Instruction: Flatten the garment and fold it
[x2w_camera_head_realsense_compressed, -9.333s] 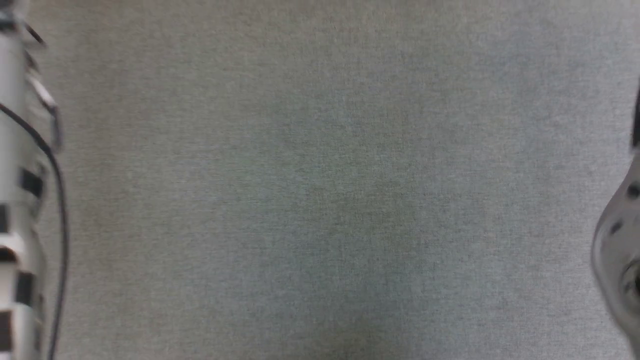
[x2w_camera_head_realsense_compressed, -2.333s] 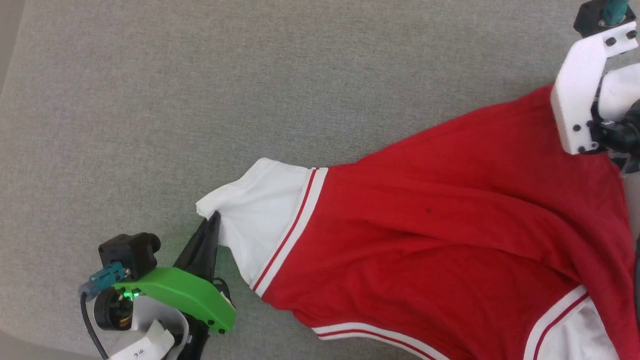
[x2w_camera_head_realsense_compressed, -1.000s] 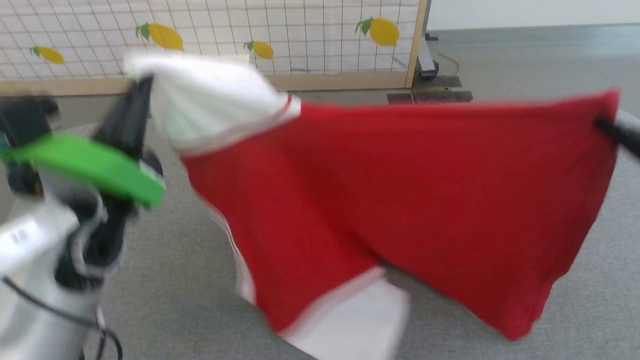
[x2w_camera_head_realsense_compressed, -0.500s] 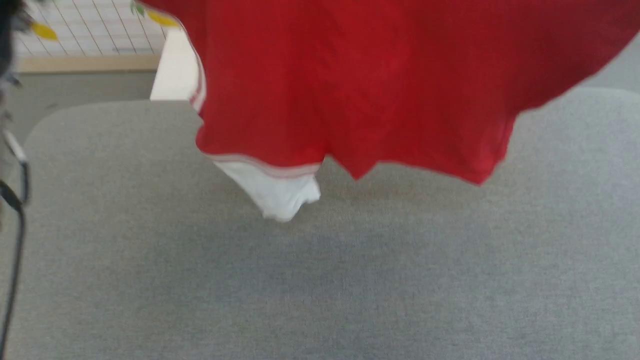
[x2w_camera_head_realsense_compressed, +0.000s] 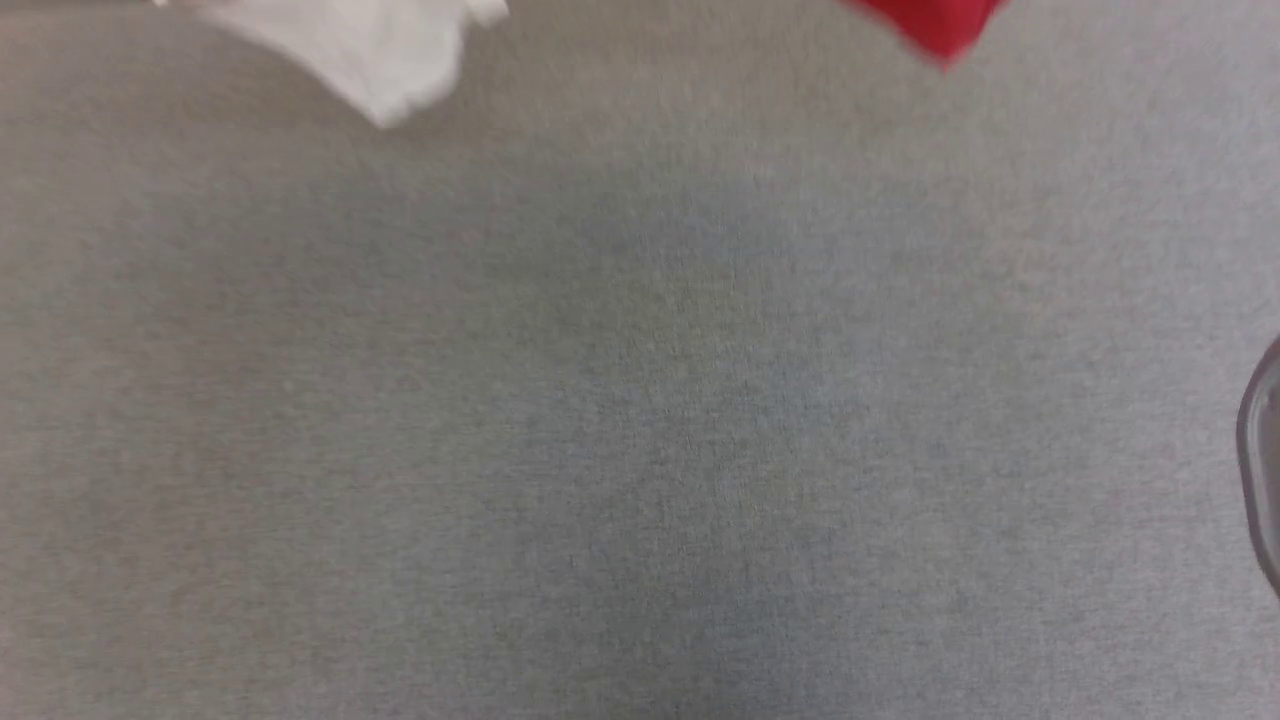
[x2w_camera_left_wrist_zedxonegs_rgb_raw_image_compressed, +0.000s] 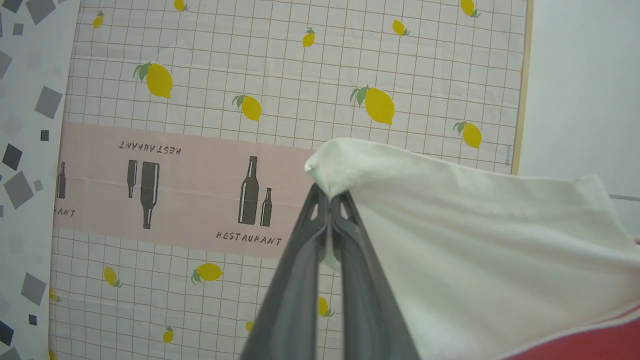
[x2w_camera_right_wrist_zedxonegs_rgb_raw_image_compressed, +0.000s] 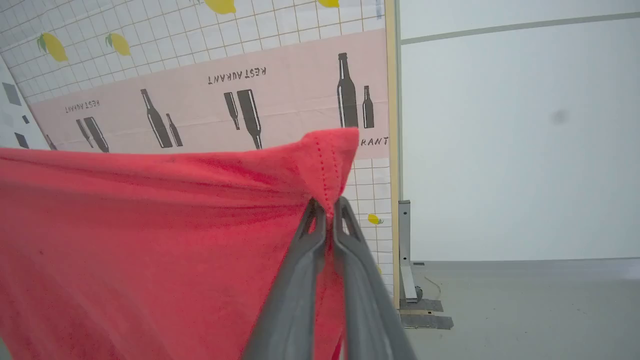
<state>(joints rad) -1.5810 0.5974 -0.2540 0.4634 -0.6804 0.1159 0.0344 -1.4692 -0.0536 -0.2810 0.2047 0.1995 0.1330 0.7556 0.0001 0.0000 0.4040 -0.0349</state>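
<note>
– Red shirt (x2w_camera_right_wrist_zedxonegs_rgb_raw_image_compressed: 150, 225) up in the air! Who holds it?
– Both grippers. The left gripper (x2w_camera_left_wrist_zedxonegs_rgb_raw_image_compressed: 327, 197) is pinched tight on the tip of the white sleeve (x2w_camera_left_wrist_zedxonegs_rgb_raw_image_compressed: 475, 240). The right gripper (x2w_camera_right_wrist_zedxonegs_rgb_raw_image_compressed: 327, 207) is pinched tight on a red corner, by the stitched edge.
– And the grey mat (x2w_camera_head_realsense_compressed: 640, 400)?
– A white bit and a red tip poke in at its top edge. Below them is lots of open mat.
– Behind the shirt?
– A lemon screen (x2w_camera_left_wrist_zedxonegs_rgb_raw_image_compressed: 250, 75).
</note>
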